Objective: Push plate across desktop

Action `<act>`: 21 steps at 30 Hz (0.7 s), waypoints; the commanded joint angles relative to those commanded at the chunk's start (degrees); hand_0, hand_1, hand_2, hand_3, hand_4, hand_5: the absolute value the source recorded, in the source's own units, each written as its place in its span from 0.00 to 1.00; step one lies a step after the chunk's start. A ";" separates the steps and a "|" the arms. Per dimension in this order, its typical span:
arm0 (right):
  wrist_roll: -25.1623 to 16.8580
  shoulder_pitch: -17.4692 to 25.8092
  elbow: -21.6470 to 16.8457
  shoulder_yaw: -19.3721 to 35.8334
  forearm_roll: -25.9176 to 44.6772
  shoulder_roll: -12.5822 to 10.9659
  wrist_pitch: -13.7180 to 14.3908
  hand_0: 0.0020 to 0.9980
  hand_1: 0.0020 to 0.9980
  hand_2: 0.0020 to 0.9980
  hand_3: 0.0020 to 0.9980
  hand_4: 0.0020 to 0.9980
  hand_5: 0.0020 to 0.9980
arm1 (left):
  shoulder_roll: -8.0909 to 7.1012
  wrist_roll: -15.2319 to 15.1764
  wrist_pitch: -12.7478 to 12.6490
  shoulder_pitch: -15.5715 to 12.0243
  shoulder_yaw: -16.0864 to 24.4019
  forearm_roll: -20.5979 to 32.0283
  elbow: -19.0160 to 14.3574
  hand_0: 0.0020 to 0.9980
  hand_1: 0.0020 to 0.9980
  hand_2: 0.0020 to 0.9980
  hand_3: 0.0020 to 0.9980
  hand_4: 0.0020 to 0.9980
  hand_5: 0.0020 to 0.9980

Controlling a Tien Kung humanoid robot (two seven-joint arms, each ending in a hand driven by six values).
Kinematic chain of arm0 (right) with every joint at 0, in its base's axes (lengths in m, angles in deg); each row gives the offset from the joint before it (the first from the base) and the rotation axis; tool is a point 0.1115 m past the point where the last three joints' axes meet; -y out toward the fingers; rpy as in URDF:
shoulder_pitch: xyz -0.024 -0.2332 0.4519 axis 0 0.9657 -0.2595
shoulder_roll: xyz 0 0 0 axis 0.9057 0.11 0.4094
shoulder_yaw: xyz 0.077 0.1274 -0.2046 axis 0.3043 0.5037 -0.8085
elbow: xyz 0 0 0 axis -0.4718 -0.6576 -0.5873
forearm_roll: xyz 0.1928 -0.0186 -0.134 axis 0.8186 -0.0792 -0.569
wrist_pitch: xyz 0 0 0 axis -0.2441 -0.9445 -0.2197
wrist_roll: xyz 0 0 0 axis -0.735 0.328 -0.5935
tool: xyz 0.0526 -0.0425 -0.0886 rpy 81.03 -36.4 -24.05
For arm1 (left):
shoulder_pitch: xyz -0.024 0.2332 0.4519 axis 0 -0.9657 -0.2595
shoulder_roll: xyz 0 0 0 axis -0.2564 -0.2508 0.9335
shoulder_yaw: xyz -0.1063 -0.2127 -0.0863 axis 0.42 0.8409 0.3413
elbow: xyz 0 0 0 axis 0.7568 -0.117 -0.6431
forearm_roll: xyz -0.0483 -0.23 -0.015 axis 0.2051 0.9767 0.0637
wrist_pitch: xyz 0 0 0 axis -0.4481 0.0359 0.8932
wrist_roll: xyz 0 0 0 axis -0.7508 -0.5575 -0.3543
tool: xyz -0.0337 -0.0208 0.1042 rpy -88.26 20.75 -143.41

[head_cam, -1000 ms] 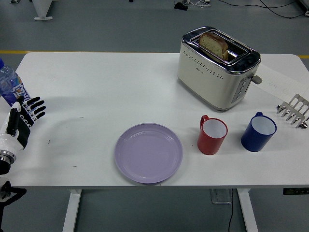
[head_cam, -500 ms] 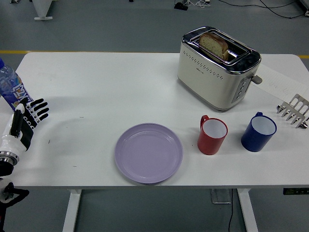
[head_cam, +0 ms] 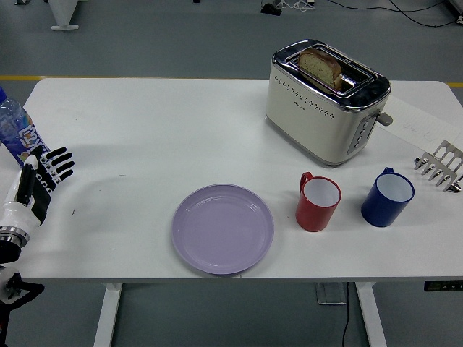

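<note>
Barely shifted since half a second ago: left hand [head_cam: 42,177] at the table [head_cam: 145,123] left edge, fingers [head_cam: 61,163] spread, holding nothing, just beside a water bottle [head_cam: 14,134]. Well apart to the right, lilac plate [head_cam: 223,228] near the front edge, untouched. Further right, red mug [head_cam: 317,202], toaster [head_cam: 327,101], blue mug [head_cam: 388,196]. Best pushed low against the rim, steering clear of the red mug.

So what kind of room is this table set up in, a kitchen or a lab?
Most likely a lab or workshop staged as a breakfast setting. The white table stands on a bare grey floor with loose cables behind it; the toaster and plate look like props.
</note>
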 joint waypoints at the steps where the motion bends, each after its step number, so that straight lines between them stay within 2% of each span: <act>1: 0.01 -0.02 0.00 -0.02 0.01 0.00 -0.01 0.57 0.48 0.62 0.64 0.41 0.60 | 0.00 0.00 0.00 0.02 0.03 0.00 0.00 0.80 0.77 0.76 0.69 0.57 1.00; 21: 0.17 -0.52 0.09 -0.02 -0.49 0.00 -0.22 0.57 0.48 0.62 0.64 0.41 0.60 | -0.04 -0.09 -0.03 0.29 1.12 -0.02 -0.10 0.80 0.77 0.76 0.69 0.57 1.00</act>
